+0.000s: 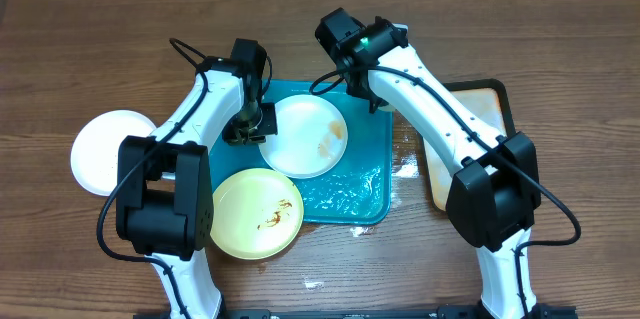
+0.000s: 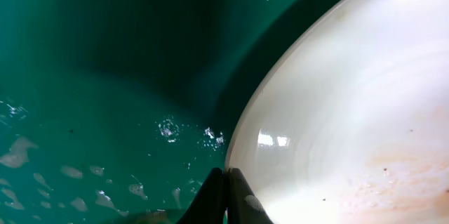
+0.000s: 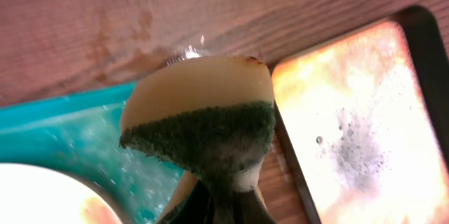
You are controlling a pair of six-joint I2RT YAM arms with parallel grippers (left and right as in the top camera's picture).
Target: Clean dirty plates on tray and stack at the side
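The teal tray [image 1: 355, 174] lay in the middle of the wooden table [image 1: 560, 59], its floor wet and glistening. Inside it, toward its far side, sat the smeared white plate [image 1: 300, 134], with brown streaks on the part of it nearest the tray's right side. The yellow plate [image 1: 250, 204], marked with a brown smear of its own, lay at the tray's near-left corner, overlapping the rim there. The other white plate [image 1: 95, 149] rested on the table well to the left of the tray, partly hidden by the left arm.

The left gripper [image 2: 226, 182] was down at the left edge of the smeared white plate, its fingers clenched together with nothing between them, so it was not holding the plate's rim.

The right gripper [image 3: 214, 206] was clamped on a sponge [image 3: 200, 112], pale yellow with a dark green scouring face, squeezed narrow where the fingers gripped it. The sponge hung over the tray's far-right corner.

Just to the right of the teal tray lay a black-rimmed tray [image 1: 480, 104] with a stained beige inside, half covered by the right arm.
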